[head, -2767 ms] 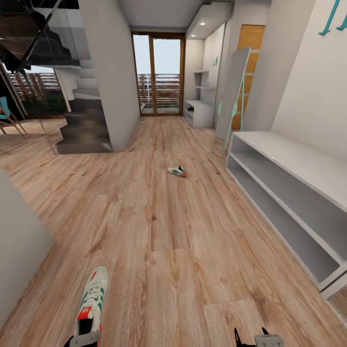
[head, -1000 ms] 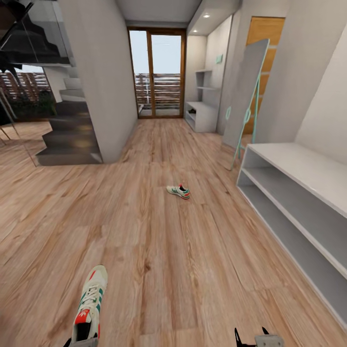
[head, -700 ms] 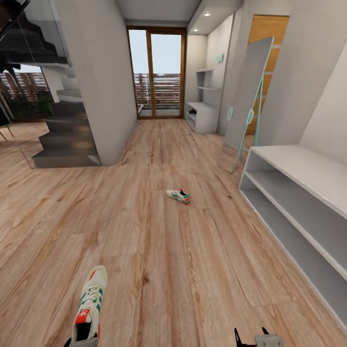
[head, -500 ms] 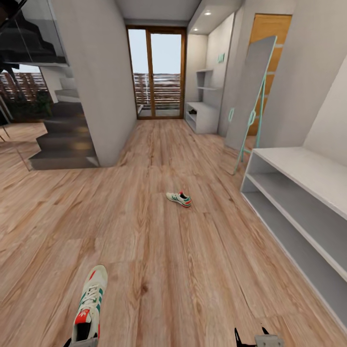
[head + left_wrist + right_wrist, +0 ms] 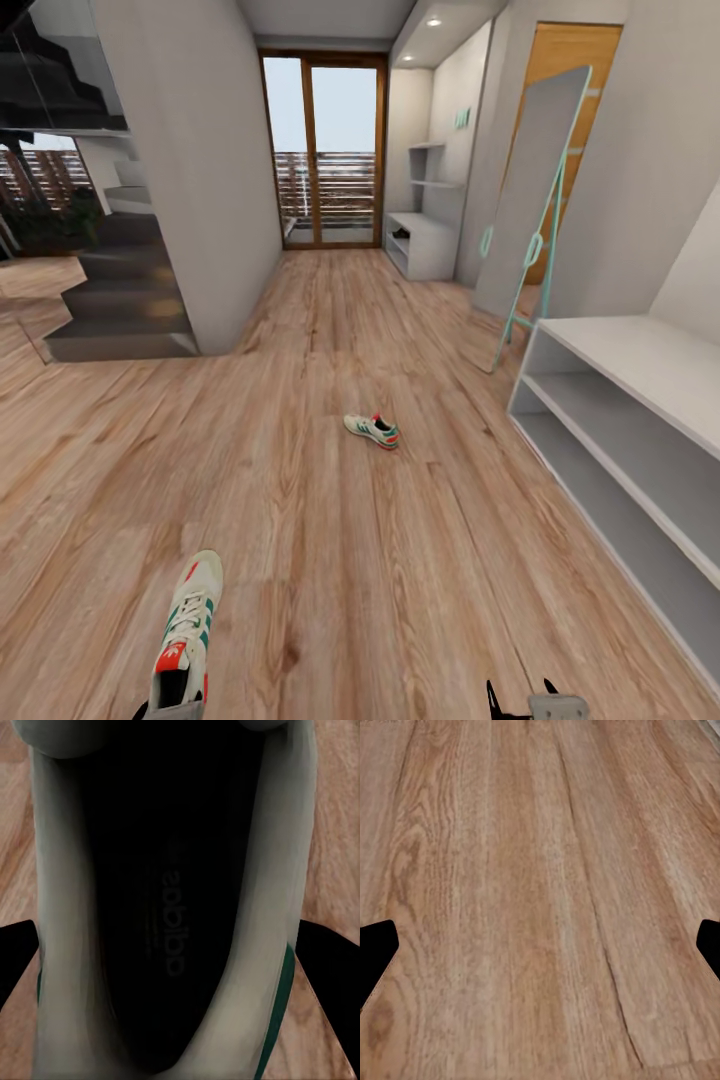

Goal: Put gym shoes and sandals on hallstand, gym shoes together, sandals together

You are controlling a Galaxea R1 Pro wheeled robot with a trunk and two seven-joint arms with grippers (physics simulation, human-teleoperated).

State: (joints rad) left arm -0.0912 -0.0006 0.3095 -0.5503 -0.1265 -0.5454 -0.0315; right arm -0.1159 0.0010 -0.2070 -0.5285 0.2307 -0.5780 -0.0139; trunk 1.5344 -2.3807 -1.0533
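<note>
Head view, held shoe: your left gripper (image 5: pixel 170 708) at the bottom edge carries a gym shoe (image 5: pixel 187 630), toe pointing away from you, red heel at the jaws.
Head view, second shoe: the other gym shoe (image 5: pixel 372 431) lies on the floor (image 5: pixel 330 560) mid-corridor, well ahead of you, heel toward the right.
Head view, right gripper (image 5: pixel 523 700): only its dark fingertips and a grey block peek in at the bottom edge, over bare planks.
Head view, rack (image 5: pixel 420 235): pale unit with staggered shelves at the far end on the right, beside the glass door (image 5: pixel 325 150); something small and dark sits in its lower tier, too small to name.
Head view, near right: a long low white shelf (image 5: pixel 630 420) and a leaning mirror (image 5: pixel 530 200).
Head view, left: a grey wall (image 5: pixel 190 170) and dark stairs (image 5: pixel 120 300).
Left wrist view: the shoe's (image 5: pixel 172 907) dark inside lies close between the two fingers (image 5: pixel 330 975); your jaws are closed on the shoe.
Right wrist view: fingers (image 5: pixel 375 952) sit at opposite edges over floor (image 5: pixel 540 900), jaws wide with nothing between them.
</note>
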